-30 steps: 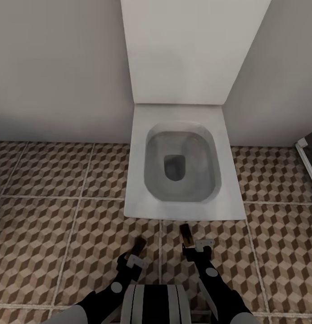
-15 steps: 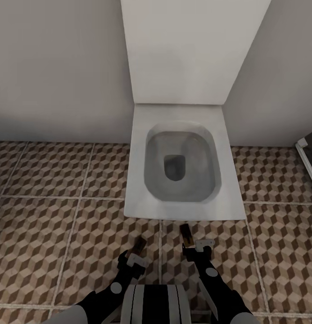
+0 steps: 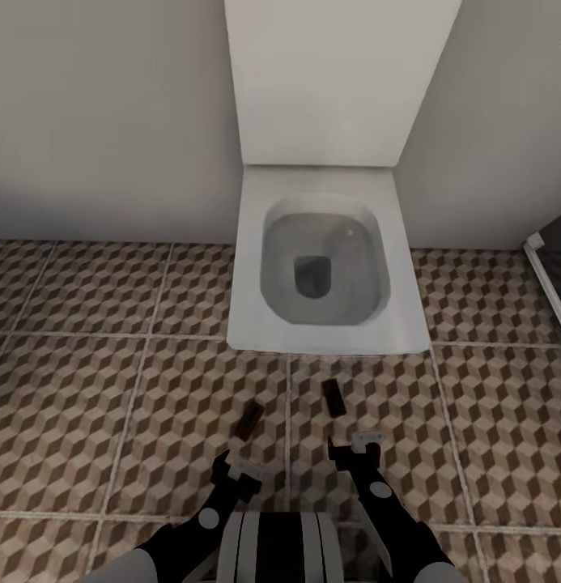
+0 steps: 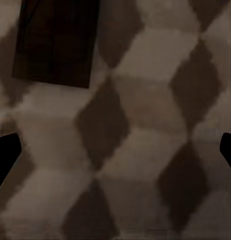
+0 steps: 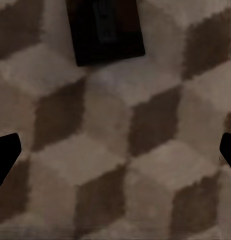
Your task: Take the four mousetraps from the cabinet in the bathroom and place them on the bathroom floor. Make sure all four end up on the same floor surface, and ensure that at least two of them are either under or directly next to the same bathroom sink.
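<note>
Lying flat on the bathroom floor (image 3: 110,421) in front of the toilet (image 3: 329,267), two mousetraps (image 3: 250,420) (image 3: 334,397) rest apart. The left gripper (image 3: 234,470) and right gripper (image 3: 357,444) hover near them, jaws spread wide, holding nothing.

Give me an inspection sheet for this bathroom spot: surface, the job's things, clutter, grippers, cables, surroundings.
Surface: cube-patterned bathroom floor, pale grout lines.
Job's things: two mousetraps lying flat on the tiles in front of the toilet, left mousetrap and right mousetrap, apart from each other.
Clutter: nothing seen.
Grippers: left gripper and right gripper both open, empty, just short of the traps.
Cables: nothing seen.
Surroundings: square white toilet with raised lid against a pale wall; dark framed edge at the right.
</note>
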Motion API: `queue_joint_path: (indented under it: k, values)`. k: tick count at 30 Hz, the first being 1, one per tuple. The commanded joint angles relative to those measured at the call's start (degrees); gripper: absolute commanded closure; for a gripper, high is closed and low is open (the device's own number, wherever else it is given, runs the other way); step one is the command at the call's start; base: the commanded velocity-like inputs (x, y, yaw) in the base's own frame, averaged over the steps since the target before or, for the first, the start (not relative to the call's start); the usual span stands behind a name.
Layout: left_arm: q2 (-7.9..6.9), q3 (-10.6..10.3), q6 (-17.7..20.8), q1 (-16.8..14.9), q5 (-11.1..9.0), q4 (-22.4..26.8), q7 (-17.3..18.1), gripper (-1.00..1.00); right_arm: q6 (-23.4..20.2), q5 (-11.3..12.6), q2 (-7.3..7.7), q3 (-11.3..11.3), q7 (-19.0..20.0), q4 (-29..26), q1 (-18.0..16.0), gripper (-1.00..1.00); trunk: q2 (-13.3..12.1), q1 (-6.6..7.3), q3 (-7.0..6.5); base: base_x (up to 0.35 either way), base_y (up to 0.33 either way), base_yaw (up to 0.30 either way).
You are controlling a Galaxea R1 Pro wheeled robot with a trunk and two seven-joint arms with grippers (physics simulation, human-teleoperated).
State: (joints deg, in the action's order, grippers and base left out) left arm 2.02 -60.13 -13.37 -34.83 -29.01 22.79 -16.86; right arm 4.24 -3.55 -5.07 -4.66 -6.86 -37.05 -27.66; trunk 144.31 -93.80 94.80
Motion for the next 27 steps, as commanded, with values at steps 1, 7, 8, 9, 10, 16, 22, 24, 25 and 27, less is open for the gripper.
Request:
queue_joint_path:
  k: [1,7,8,9,10,16,22,24,25,27]
  values:
    - [-0.01,-0.5,-0.2,-0.1,-0.4,0.0,-0.4,-1.0,0.1,-0.4,0.03,-0.2,-0.4,0.0,0.0,-1.0,0.0,0.04,0.02,-0.324,0.0,0.0]
    - [-0.06,-0.5,-0.2,-0.1,-0.4,0.0,-0.4,-1.0,0.1,-0.4,0.05,-0.2,-0.4,0.0,0.0,-1.0,0.0,0.04,0.02,-0.33,0.0,0.0]
    - [-0.06,-0.5,-0.2,-0.1,-0.4,0.0,-0.4,-1.0,0.1,-0.4,0.06,-0.2,-0.4,0.0,0.0,-1.0,0.0,0.04,0.02,-0.334,0.0,0.0]
    - [-0.07,-0.5,-0.2,-0.1,-0.4,0.0,-0.4,-1.0,0.1,-0.4,0.06,-0.2,-0.4,0.0,0.0,-1.0,0.0,0.04,0.02,-0.334,0.0,0.0]
    - [-0.07,-0.5,-0.2,-0.1,-0.4,0.0,-0.4,-1.0,0.1,-0.4,0.06,-0.2,-0.4,0.0,0.0,-1.0,0.0,0.04,0.02,-0.335,0.0,0.0]
    - [-0.1,-0.5,-0.2,-0.1,-0.4,0.0,-0.4,-1.0,0.1,-0.4,0.06,-0.2,-0.4,0.0,0.0,-1.0,0.0,0.04,0.02,-0.335,0.0,0.0]
    - [-0.17,-0.5,-0.2,-0.1,-0.4,0.0,-0.4,-1.0,0.1,-0.4,0.06,-0.2,-0.4,0.0,0.0,-1.0,0.0,0.04,0.02,-0.336,0.0,0.0]
    - [-0.21,-0.5,-0.2,-0.1,-0.4,0.0,-0.4,-1.0,0.1,-0.4,0.06,-0.2,-0.4,0.0,0.0,-1.0,0.0,0.04,0.02,-0.336,0.0,0.0]
    - [-0.22,-0.5,-0.2,-0.1,-0.4,-0.1,-0.4,-1.0,0.1,-0.4,0.06,-0.2,-0.4,0.0,0.0,-1.0,0.0,0.04,0.02,-0.336,0.0,0.0]
    - [-0.24,-0.5,-0.2,-0.1,-0.4,-0.1,-0.4,-1.0,0.1,-0.4,0.06,-0.2,-0.4,0.0,0.0,-1.0,0.0,0.04,0.02,-0.336,0.0,0.0]
